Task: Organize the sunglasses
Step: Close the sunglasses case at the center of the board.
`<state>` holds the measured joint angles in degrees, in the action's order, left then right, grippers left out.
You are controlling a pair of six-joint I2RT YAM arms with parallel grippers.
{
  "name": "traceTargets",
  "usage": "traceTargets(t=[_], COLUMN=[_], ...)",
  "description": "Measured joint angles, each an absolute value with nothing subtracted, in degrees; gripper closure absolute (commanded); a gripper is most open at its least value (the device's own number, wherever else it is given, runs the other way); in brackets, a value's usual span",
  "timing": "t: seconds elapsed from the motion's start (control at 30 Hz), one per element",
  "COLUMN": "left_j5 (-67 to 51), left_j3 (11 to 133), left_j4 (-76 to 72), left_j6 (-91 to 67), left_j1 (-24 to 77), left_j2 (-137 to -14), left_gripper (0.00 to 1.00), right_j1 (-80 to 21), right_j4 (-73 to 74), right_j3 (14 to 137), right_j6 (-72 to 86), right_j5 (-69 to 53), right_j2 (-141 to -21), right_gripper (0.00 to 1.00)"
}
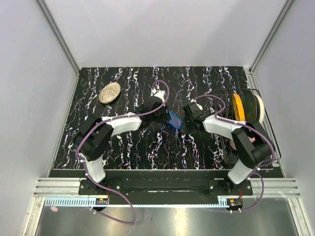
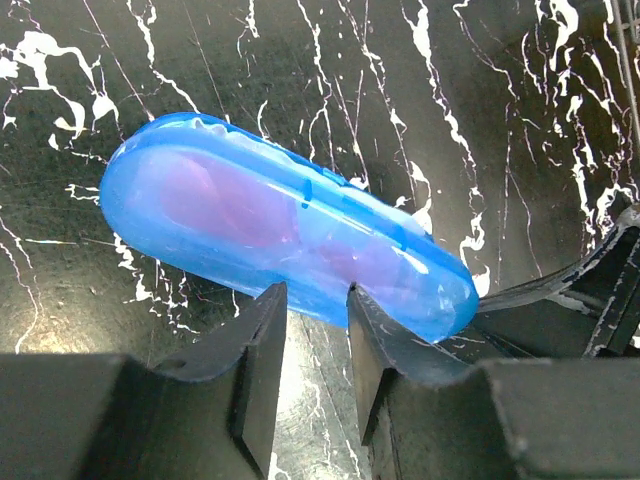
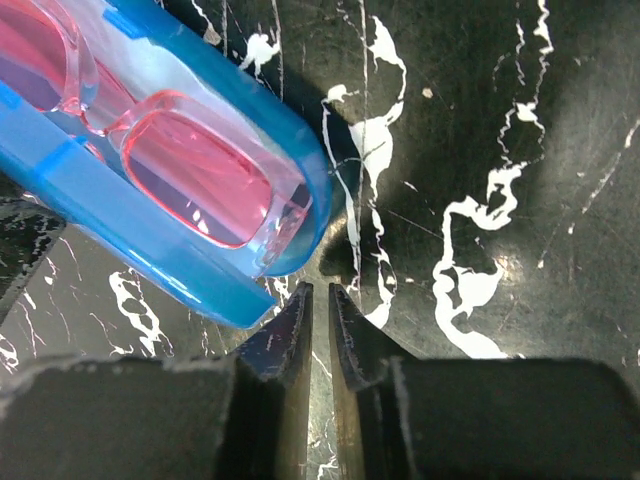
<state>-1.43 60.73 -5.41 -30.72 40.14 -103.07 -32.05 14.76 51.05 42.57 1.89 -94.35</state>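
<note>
1. Right claw (image 3: pixel 320 292): fingers slightly parted with a thin slit between them, empty. The tips are just beside the rounded end of the blue case (image 3: pixel 150 255).
2. Left claw (image 2: pixel 316 300): fingers spread part-way with nothing between them. The tips are at the case's long edge; I cannot tell whether they touch it.
3. The case is mid-table (image 1: pixel 133 142), between the 2 claws.
4. The sunglasses (image 3: pixel 190 170) lie inside the case, pink lenses showing. From the left wrist they show only as pink through the blue shell.
5. Farther back, a speckled oval (image 1: pixel 109 92) lies at the left and an orange disc (image 1: pixel 238 106) stands at the right edge.
</note>
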Motion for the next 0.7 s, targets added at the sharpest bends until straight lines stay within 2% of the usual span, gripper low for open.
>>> traceTargets(t=[0.17,0.5,0.7], left_j5=[-0.78,2.02,2.87], left_j3=[63.44,64.79,64.95], left_j4=[-1.78,1.65,1.78], left_j6=[-29.36,-28.14,-28.21], left_j1=[40.14,40.14,40.14], left_j2=[-104.27,-104.27,-104.27], left_gripper=[0.62,0.56,0.55], right_j1=[-31.73,-31.22,-28.82], right_j4=[15.35,19.2,18.87], right_j3=[53.08,60.29,69.65], right_j6=[41.23,37.26,35.57], right_j5=[2.72,8.99,9.13], right_j2=[-95.64,-89.84,-96.75], right_gripper=[0.87,0.81,0.83])
